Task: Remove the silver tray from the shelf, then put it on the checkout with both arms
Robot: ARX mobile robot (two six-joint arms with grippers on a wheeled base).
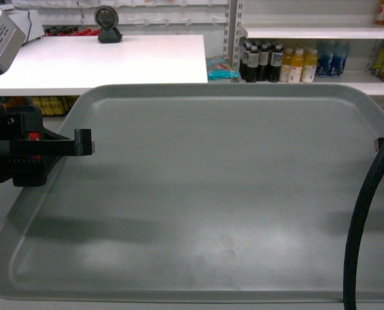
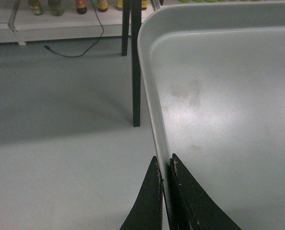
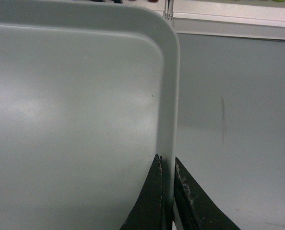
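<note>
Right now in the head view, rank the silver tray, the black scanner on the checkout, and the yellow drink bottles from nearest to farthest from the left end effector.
1. Silver tray: gripped at its left rim by the left end effector.
2. Black scanner: behind, on the checkout.
3. Yellow drink bottles: far right shelf.

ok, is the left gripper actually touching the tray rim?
Touching. Left wrist view shows the left gripper fingers pinched on either side of the silver tray rim, no gap.
</note>
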